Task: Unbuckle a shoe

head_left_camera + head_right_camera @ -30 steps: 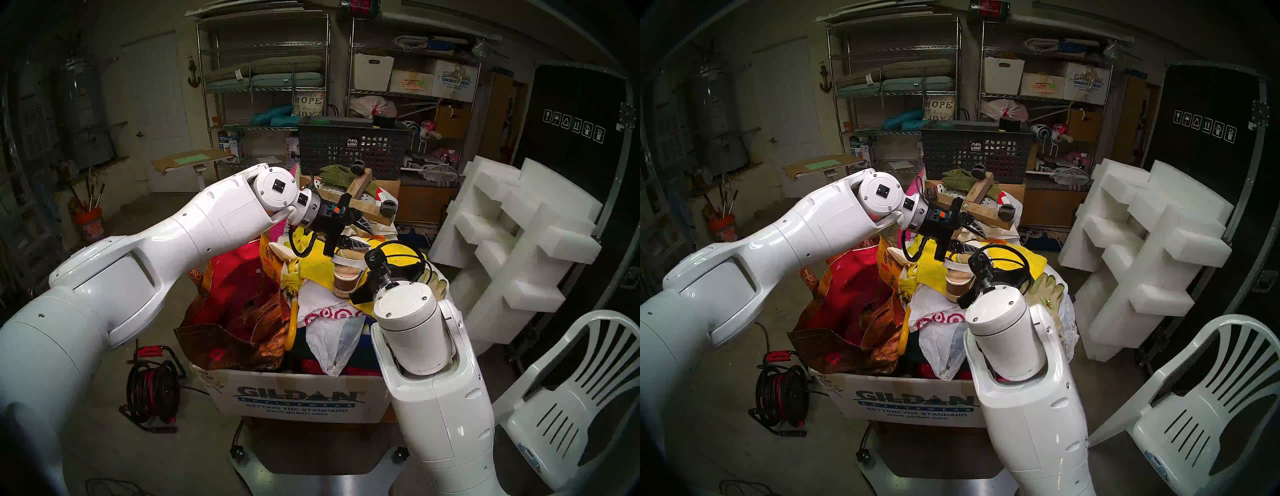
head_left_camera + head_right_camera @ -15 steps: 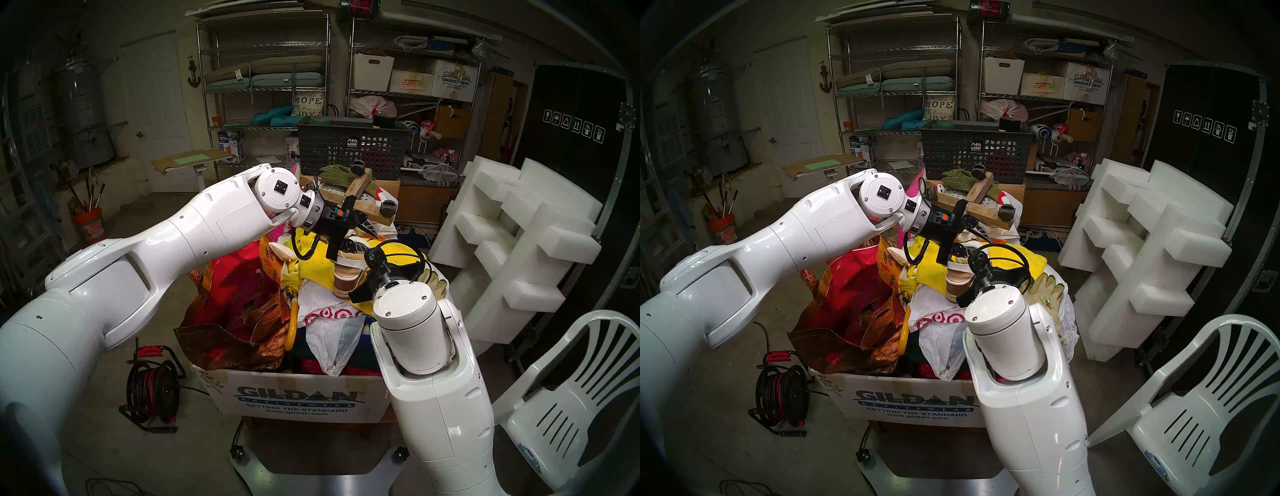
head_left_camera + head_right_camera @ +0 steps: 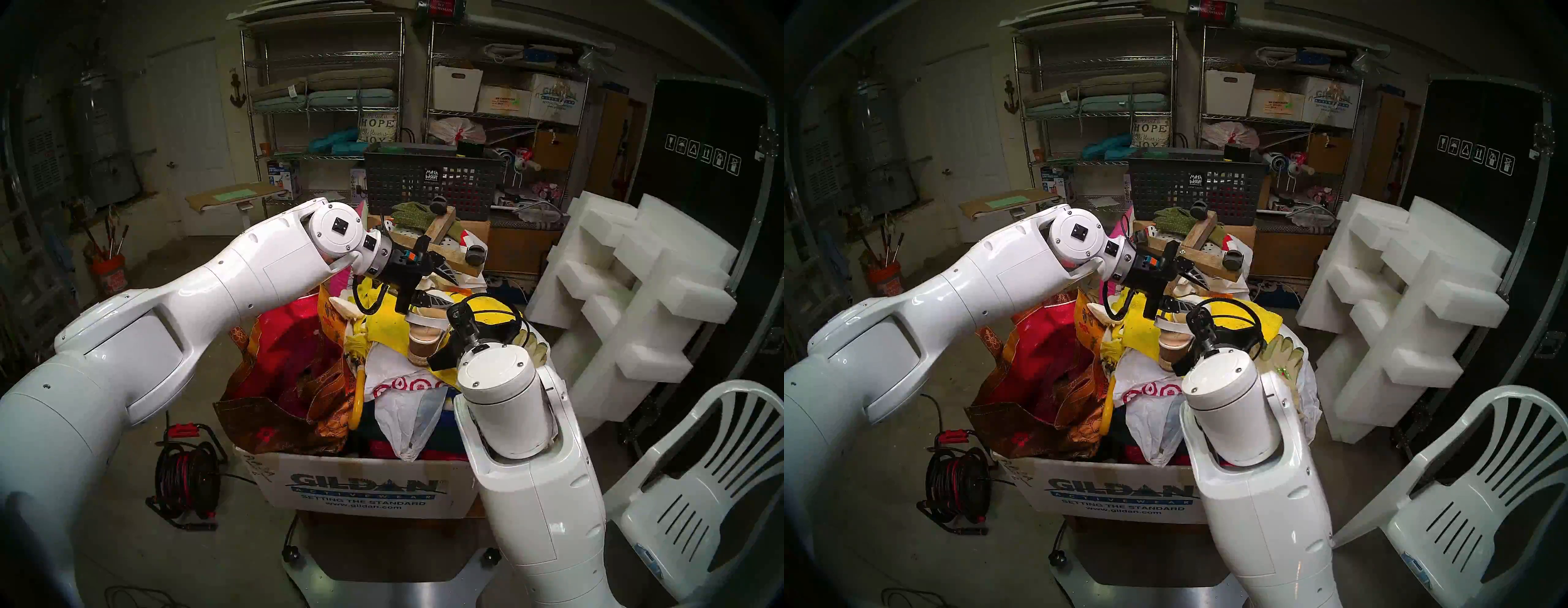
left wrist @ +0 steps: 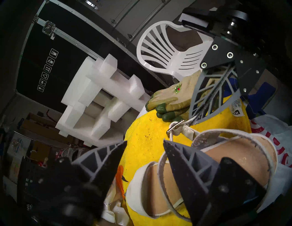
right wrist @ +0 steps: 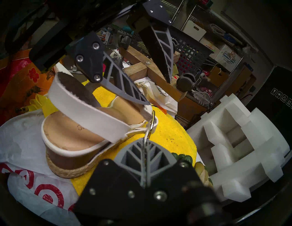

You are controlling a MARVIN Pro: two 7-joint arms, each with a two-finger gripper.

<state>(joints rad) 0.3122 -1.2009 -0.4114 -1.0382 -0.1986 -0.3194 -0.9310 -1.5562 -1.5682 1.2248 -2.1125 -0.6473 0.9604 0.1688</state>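
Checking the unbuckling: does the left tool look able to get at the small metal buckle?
Probably yes: the left tool is open, and the small metal buckle lies just beyond its tips with nothing between.

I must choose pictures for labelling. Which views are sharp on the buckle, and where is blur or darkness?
Right wrist view: buckle sharp, nearest part of the right hand blurred. Left wrist view: buckle clear, lower left dark. Head views: sandal small, corners dark, lines curved.

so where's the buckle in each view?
Head left: not discernible, hidden near the right gripper beside the shoe.
Head right: likewise not discernible.
Left wrist: buckle right of centre, just below the right gripper's shut tips.
Right wrist: buckle at centre, just above the gripper's tips.
Shared landmark: yellow mat under the shoe.
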